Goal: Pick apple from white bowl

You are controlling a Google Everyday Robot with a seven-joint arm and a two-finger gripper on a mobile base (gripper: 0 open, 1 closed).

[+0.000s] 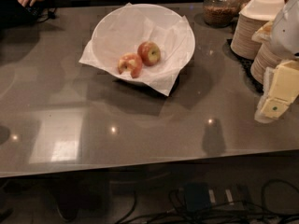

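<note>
Your claw (278, 94) hangs tilted at the right edge, above the surface (140, 125), well apart from the white bowl (105, 29). You cannot tell if it is open. The apple (149, 53) sits in the bowl beside a bitten apple (130, 64).

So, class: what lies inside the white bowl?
A crumpled paper sheet lines the white bowl; on it sit the whole apple and a bitten apple. The paper hides the bowl's floor. The pincer hangs at right, outside.

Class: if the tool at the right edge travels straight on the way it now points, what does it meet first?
Probably the table just below it: the tool points down, far right of the bowl. Depth is unclear.
</note>
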